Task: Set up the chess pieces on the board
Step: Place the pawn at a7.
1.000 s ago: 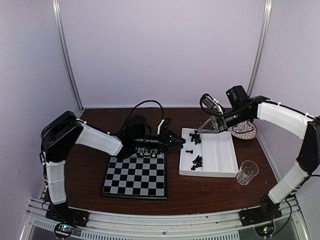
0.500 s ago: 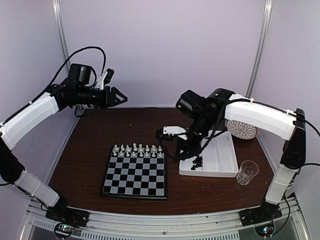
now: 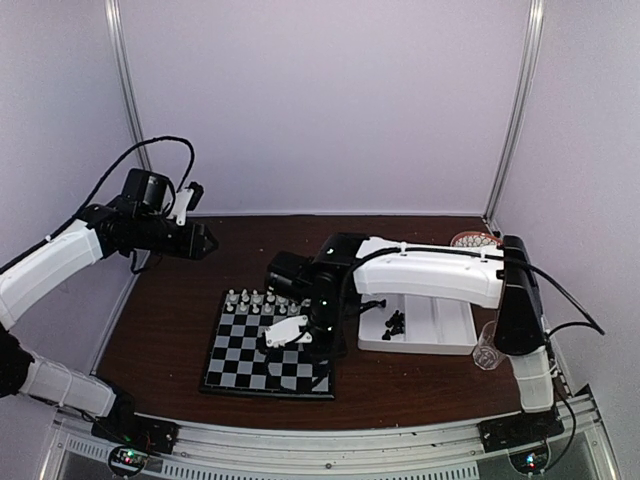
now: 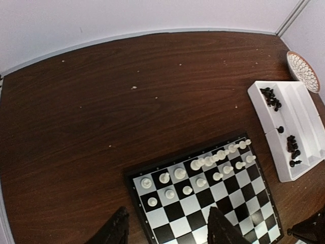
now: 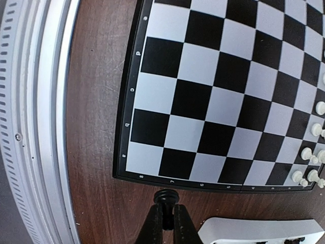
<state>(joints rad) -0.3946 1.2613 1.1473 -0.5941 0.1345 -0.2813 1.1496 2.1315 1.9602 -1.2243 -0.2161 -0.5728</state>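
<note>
Top cam sits high on the near side, looking down over the whole table [image 3: 170, 330]. Left wrist cam is way up at the far left, aimed down at the board [image 4: 195, 216] and tray [image 4: 304, 119]. Right wrist cam hangs low and close over the board's near-right corner. All three catch the board.

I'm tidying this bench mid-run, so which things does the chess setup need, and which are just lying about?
Needed: board, white chessmen on it, black chessmen in the white tray, one black chessman pinched in the right gripper.
Lying about: clear glass, round patterned bowl.
</note>
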